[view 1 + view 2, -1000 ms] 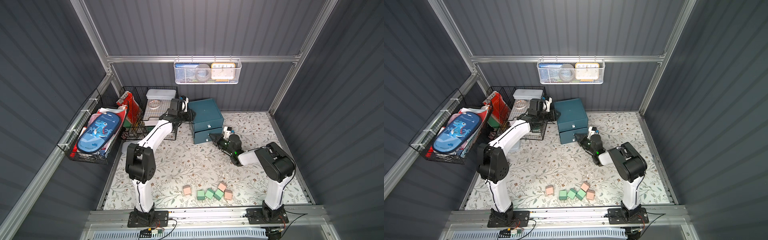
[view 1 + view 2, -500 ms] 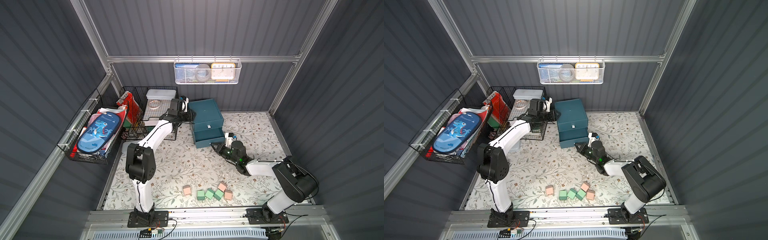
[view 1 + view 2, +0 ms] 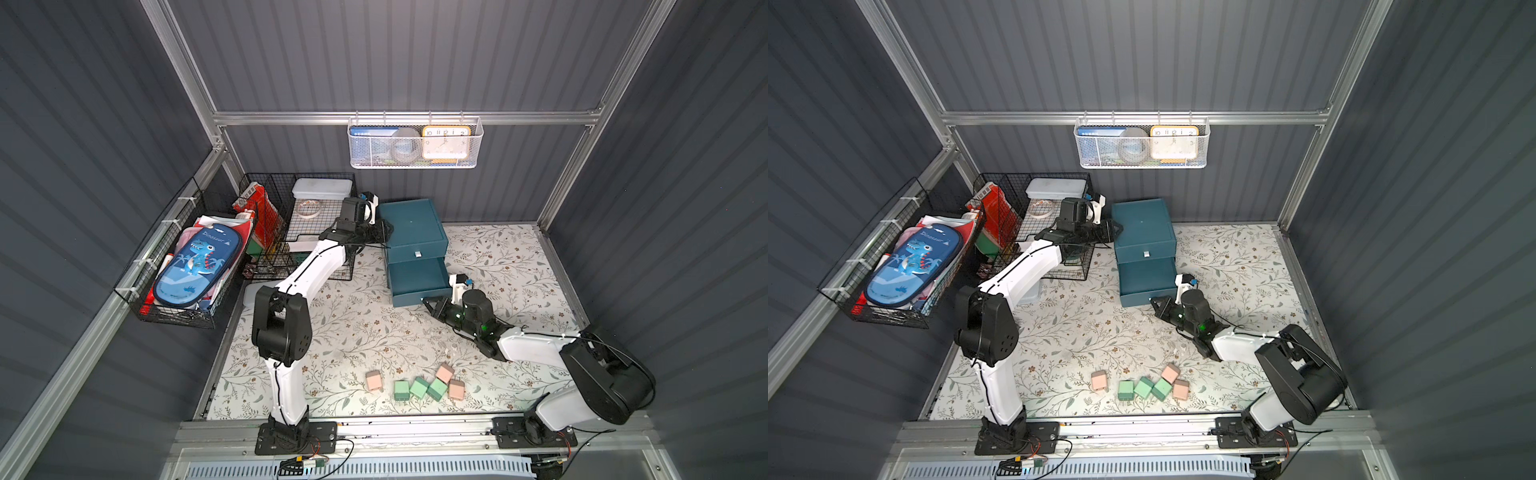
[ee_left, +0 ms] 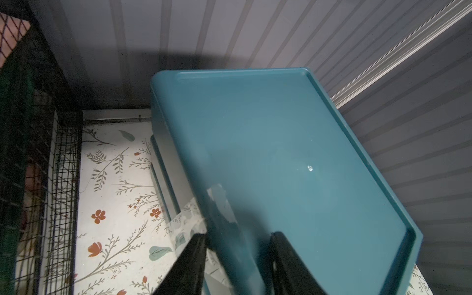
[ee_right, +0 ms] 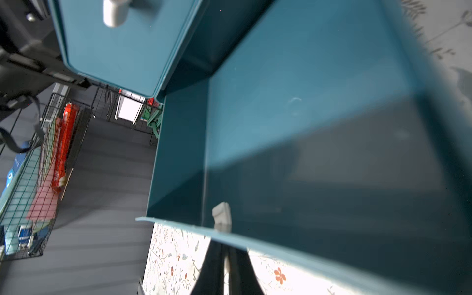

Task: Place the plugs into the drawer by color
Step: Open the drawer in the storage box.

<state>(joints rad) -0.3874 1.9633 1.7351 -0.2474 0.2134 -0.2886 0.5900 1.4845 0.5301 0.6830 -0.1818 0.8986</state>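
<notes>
Since a second ago, our right gripper (image 3: 429, 302) has drawn a lower drawer (image 3: 417, 277) out of the dark teal plastic cabinet (image 3: 411, 226), pinching its white tab handle (image 5: 221, 214). The drawer looks empty. Our left gripper (image 4: 240, 245) clamps the cabinet's top edge. The small pink and green plastic plugs (image 3: 419, 387) lie on the floral mat (image 3: 353, 332) on our side of the right gripper, nearer that arm.

The drawer cabinet (image 3: 411, 226) stands at twelve o'clock on the mat (image 3: 353, 332), one open drawer (image 3: 417, 276) pulled toward six. The right gripper (image 3: 429, 301) meets that drawer's front; the left gripper (image 3: 385, 230) sits at the cabinet's nine o'clock. Six plugs (image 3: 419, 387), pink and green, cluster near six o'clock.
</notes>
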